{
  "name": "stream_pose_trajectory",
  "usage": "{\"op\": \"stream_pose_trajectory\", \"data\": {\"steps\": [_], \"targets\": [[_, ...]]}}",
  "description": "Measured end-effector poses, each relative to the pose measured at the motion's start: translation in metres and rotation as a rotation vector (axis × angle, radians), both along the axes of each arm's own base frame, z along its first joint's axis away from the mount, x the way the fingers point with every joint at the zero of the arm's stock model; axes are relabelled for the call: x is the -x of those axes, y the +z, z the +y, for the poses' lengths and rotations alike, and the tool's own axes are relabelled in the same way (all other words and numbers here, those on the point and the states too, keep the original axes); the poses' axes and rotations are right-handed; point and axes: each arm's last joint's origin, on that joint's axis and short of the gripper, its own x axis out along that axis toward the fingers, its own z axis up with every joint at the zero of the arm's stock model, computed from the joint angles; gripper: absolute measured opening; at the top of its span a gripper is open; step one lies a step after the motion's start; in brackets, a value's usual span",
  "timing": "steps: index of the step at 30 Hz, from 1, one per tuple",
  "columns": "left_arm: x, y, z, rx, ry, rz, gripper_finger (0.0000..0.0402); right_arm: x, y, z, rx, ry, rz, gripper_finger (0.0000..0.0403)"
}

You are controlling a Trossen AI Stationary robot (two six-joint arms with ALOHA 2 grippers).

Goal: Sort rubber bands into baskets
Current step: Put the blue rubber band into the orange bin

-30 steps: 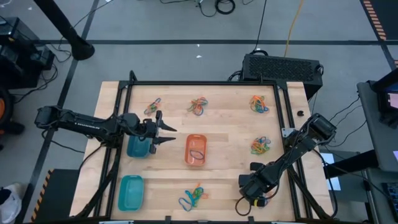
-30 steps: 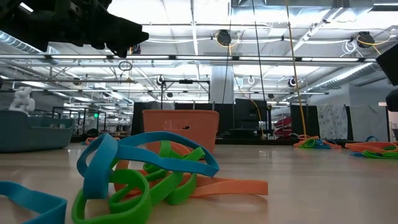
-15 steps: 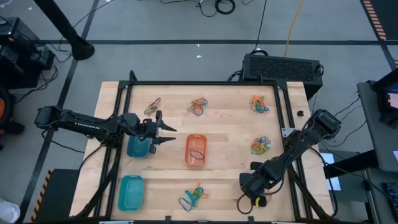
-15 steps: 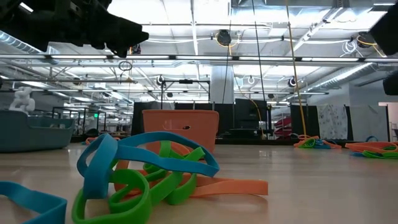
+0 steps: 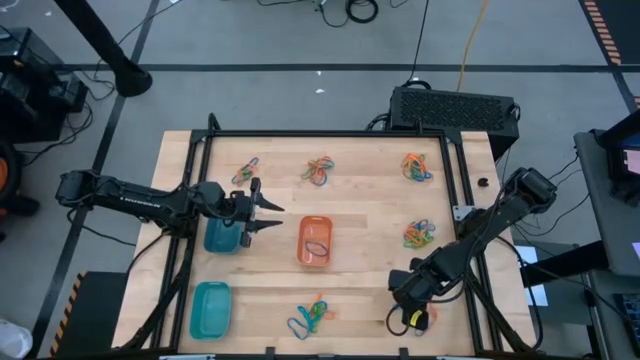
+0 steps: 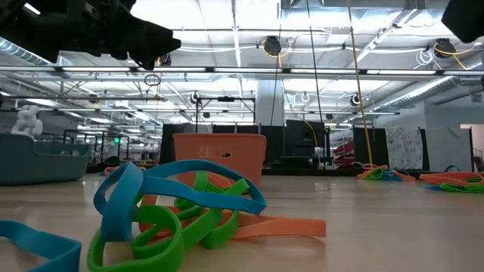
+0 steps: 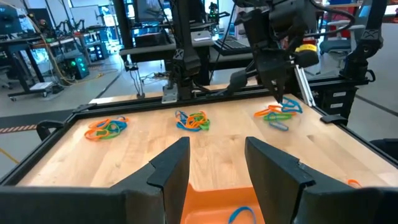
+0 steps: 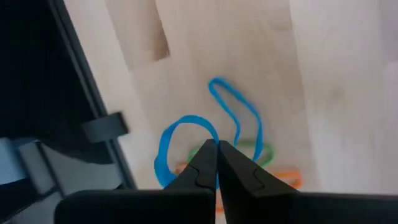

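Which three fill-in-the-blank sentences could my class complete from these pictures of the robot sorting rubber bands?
1. The right end effector is pinched shut on a ____ rubber band.
2. The orange basket in the middle of the table already holds one ____ band.
3. The left end effector hangs with its fingers ____ between the small teal basket and the orange one.
4. The larger teal basket sits at the table's ____ near corner.

Missing words: blue; blue; open; left

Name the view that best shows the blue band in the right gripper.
Right wrist view: the right gripper is shut on the blue rubber band. In the high view the arm hides it. The low and left wrist views don't show it.
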Motion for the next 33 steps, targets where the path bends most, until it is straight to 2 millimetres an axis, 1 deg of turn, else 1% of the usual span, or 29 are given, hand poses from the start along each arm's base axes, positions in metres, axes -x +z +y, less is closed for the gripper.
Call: {"op": "stream_pose_trajectory", "data": {"steps": [4,6,11,17,22,26,31,33], "targets": [[0.0,0.0,0.0,0.0,0.0,0.0,0.0164,-0.001,0.0,0.0,-0.018,-0.002,0.008,0.0001],[0.0,0.0,0.0,0.0,0.0,0.0,0.0164,-0.003,0.001,0.0,-0.014,0.011,-0.03,0.0001],[0.0,0.0,0.0,0.023,-0.001,0.005,0.0164,-0.016,0.004,-0.002,0.055,0.055,-0.229,0.0001],[0.0,0.001,-0.003,0.115,-0.083,0.025,0.0164,-0.041,0.012,-0.014,0.182,0.082,-0.507,0.0001],[-0.005,0.005,-0.003,0.192,-0.07,0.106,0.0164,-0.065,0.02,-0.034,0.315,0.102,-0.695,0.0001],[-0.011,-0.001,-0.003,0.216,-0.061,0.172,0.0164,-0.083,0.026,-0.058,0.385,0.098,-0.778,0.0001],[-0.018,-0.014,-0.003,0.219,-0.051,0.245,0.0164,-0.104,0.033,-0.091,0.456,0.044,-0.881,0.0001],[-0.019,-0.016,-0.003,0.225,-0.048,0.257,0.0164,-0.112,0.034,-0.104,0.481,0.015,-0.919,0.0001]]}}
